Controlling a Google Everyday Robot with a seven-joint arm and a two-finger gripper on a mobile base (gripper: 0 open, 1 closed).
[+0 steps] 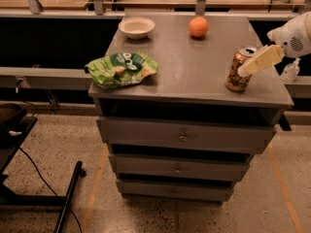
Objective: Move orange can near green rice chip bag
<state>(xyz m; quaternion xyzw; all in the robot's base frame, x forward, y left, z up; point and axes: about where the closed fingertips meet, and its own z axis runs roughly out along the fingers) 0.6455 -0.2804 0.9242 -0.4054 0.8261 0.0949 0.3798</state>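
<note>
The orange can (pixel 236 79) stands upright near the right edge of the grey table (pixel 194 67), right of the frame's centre, its silver top showing. The gripper (pixel 249 67) comes in from the right edge of the frame. Its cream-coloured end slants down and to the left across the upper part of the can and overlaps it. From this view I cannot tell whether the gripper is closed on the can or only lying against it. Behind the gripper, the rounded white housing of the arm (pixel 295 35) sits at the far right, above the table's corner.

The green rice chip bag (pixel 121 69) lies crumpled at the front left corner of the table, well apart from the can, with bare tabletop between them. Its dark green label faces up. A white bowl (pixel 136 27) sits at the back left of the table, above the bag in the frame. A round orange fruit (pixel 198 26) rests at the back, right of the bowl and up and to the left of the can.

Below the tabletop is an open shelf gap and then three drawer fronts (pixel 182 136) with small knobs. The table stands on a speckled floor (pixel 58 144). A dark stand with a cable (pixel 68 203) occupies the lower left of the frame.
</note>
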